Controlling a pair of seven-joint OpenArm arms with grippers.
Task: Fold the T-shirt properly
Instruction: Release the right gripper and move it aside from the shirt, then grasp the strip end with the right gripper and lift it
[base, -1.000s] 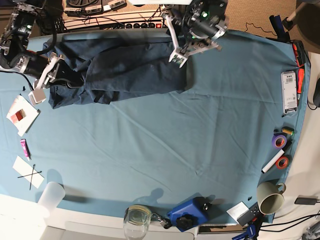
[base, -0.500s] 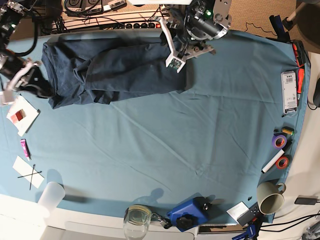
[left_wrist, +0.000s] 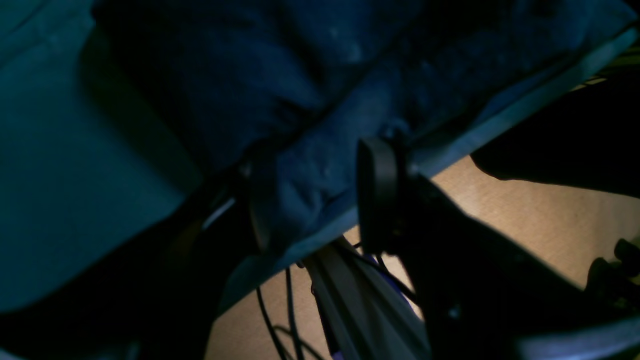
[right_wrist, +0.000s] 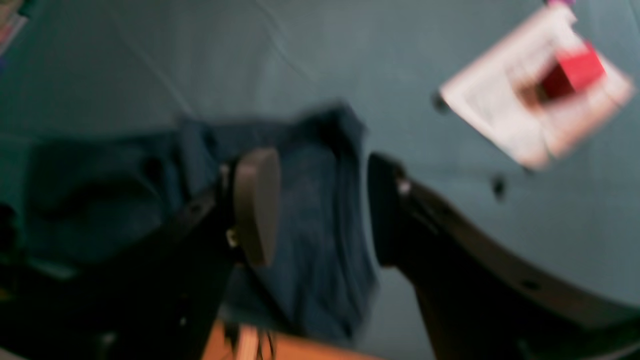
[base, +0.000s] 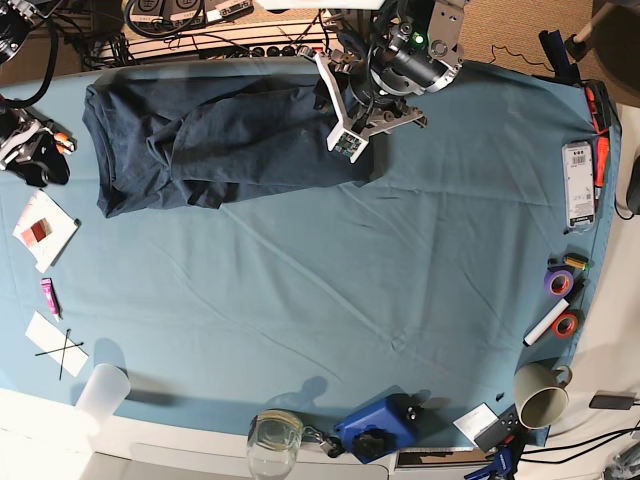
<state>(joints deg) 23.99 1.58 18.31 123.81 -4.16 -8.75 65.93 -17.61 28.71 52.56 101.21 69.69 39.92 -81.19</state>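
Observation:
The dark slate-blue T-shirt (base: 230, 140) lies folded in a long band along the far edge of the teal tablecloth (base: 350, 290). My left gripper (base: 357, 138) hovers over the shirt's right end. In the left wrist view the left gripper (left_wrist: 310, 200) is open, with shirt fabric (left_wrist: 300, 170) and the table edge seen below it. My right gripper (base: 40, 155) is at the table's left edge, apart from the shirt's left end. The blurred right wrist view shows the right gripper (right_wrist: 320, 205) open, with the shirt (right_wrist: 320, 240) behind its fingers.
A white card with a red block (base: 40, 228) lies just left of the shirt. A pink marker (base: 48, 296), a crossed paper (base: 57, 345), a plastic cup (base: 102, 392), a glass (base: 275, 435) and a blue device (base: 375, 425) line the left and near edges. A mug (base: 540, 395) and tape rolls (base: 558, 282) sit at the right.
My right gripper opened, let go of the shirt's left end and pulled away to the table's left edge. The left gripper shifted slightly left over the shirt's right end.

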